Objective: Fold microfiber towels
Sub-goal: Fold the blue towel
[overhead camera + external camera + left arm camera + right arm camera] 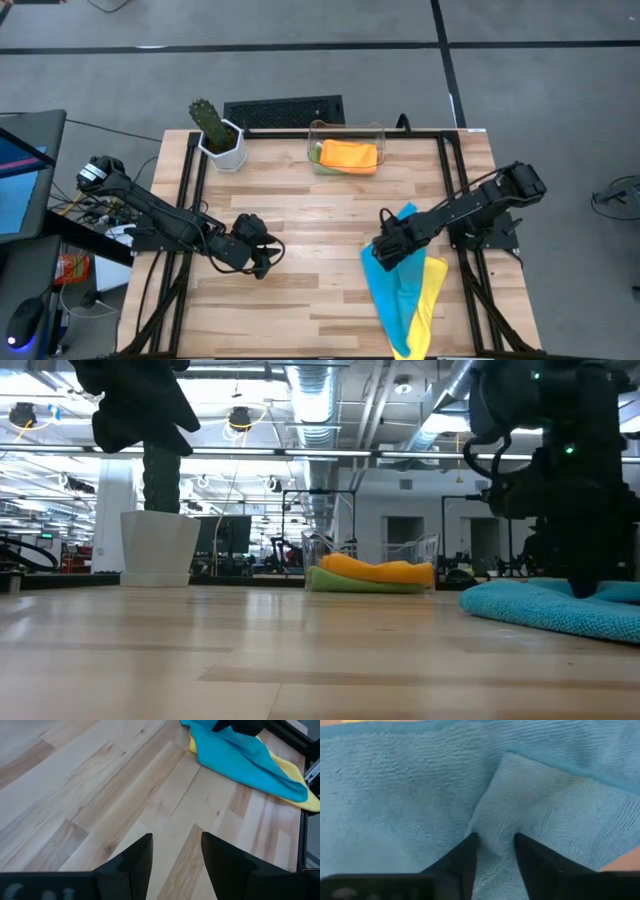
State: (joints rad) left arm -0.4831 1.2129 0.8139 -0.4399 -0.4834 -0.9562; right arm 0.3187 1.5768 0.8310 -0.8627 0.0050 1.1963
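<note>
A blue towel point(395, 285) lies crumpled at the table's right near side, on top of a yellow towel point(432, 300) whose edge shows along its right. My right gripper point(385, 255) stands on the blue towel's far left part, pointing down, its fingers part open over a ridge of the cloth. An orange towel point(350, 155) lies folded on a green one point(316, 156) inside the clear bin point(345, 127) at the far edge. My left gripper point(176, 845) hovers open over bare wood left of centre, holding nothing. My right gripper reaches for a raised ridge of the blue towel point(495, 815) with its two fingers still part open, coming from above and pointing down. The cloth lies loosely folded beneath the fingers point(465, 855); one layer or several, I cannot tell. The rest of the towel lies slack on the table and the yellow towel.
A white pot with a cactus point(220, 140) stands at the far left. A black grille point(285, 110) lies behind the table's far edge. Black frame rails point(452, 170) run along both sides. Bare wood point(310, 230) spreads across the middle.
</note>
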